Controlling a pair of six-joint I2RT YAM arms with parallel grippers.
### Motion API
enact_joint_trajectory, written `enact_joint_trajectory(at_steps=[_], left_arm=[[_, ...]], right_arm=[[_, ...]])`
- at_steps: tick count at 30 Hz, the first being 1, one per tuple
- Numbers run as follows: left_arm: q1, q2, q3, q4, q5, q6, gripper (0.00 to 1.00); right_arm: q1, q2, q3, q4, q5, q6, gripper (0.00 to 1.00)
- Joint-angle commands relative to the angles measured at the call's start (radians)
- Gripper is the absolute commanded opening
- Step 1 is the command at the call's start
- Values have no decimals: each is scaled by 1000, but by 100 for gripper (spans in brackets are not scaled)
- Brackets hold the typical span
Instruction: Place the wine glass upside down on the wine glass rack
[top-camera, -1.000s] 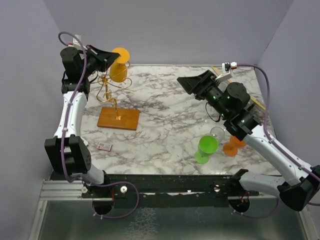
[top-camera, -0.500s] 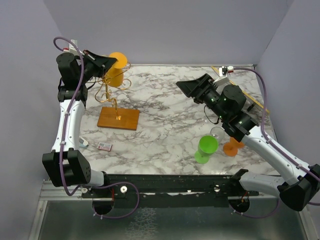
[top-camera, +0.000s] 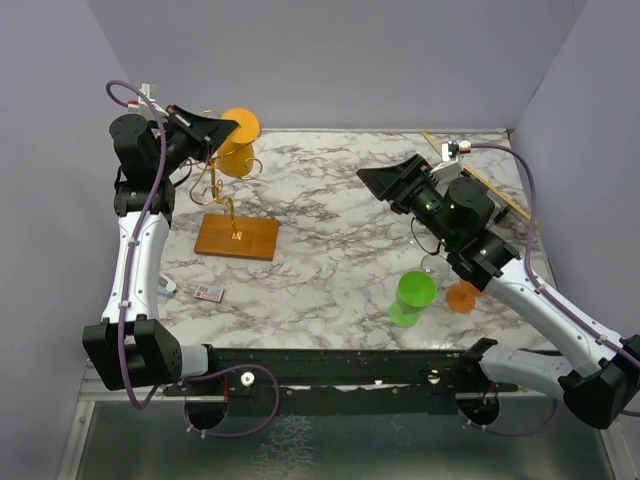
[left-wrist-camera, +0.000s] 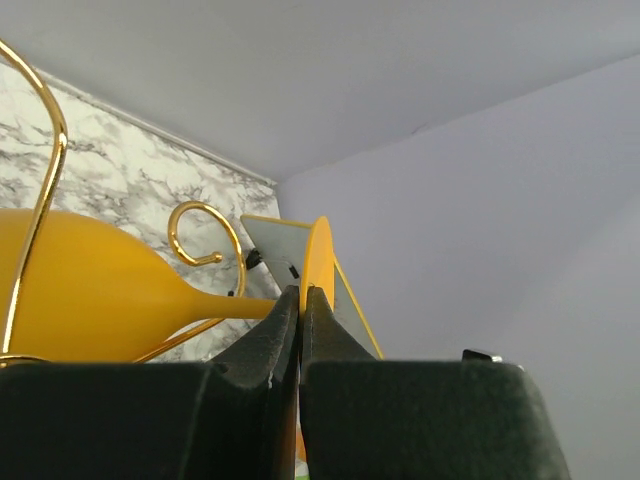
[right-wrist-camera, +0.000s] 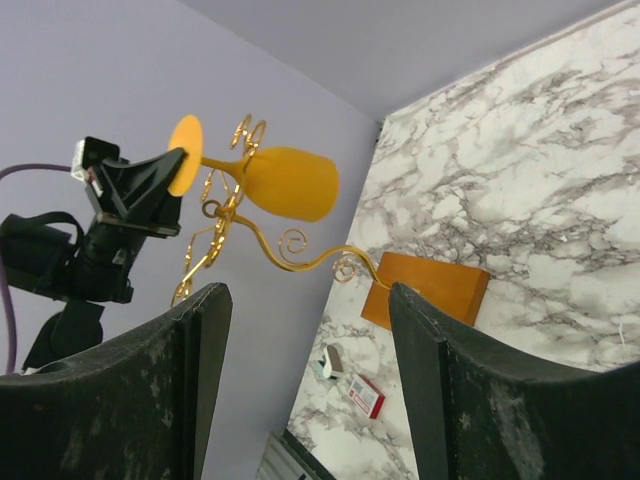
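The yellow wine glass (top-camera: 234, 155) is held on its side at the top of the gold wire rack (top-camera: 214, 186). My left gripper (top-camera: 222, 128) is shut on the glass's round foot (left-wrist-camera: 318, 262). In the left wrist view the bowl (left-wrist-camera: 90, 300) lies left of my left gripper (left-wrist-camera: 300, 292), with the stem passing by a gold curl (left-wrist-camera: 240, 248). In the right wrist view the glass (right-wrist-camera: 290, 182) lies among the rack's top curls (right-wrist-camera: 250, 235), above the wooden base (right-wrist-camera: 430, 290). My right gripper (top-camera: 375, 178) (right-wrist-camera: 307, 300) is open and empty, raised over the table's right middle.
A green glass (top-camera: 412, 297), an orange glass (top-camera: 462, 295) and a clear glass (top-camera: 435, 265) stand at the front right under my right arm. A small red box (top-camera: 208, 293) lies front left. The rack's wooden base (top-camera: 237, 237) sits left of centre.
My left arm has shifted a little toward the front and the glass has turned slightly at the rack's top, still gripped by its foot. My right arm has drifted slightly lower.
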Motion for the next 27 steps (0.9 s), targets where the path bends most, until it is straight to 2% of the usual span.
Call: enact_joint_trajectory(at_steps=[1,11,21,27], left_arm=[[-24,-15,4,56,29,-42,0],[-112,51,31,64,-63,-40,0],[-113,116,72,75,-118,-43,0],[-113,134,122,-4,-196,6,0]], right_arm=[[-3,-33,-50,-2,50,38,69],[-3,-74,-87,-20,78,48,69],[-3,-97,-95,-37,106,43,69],[-3,-105,-100,-44,121,40,69]])
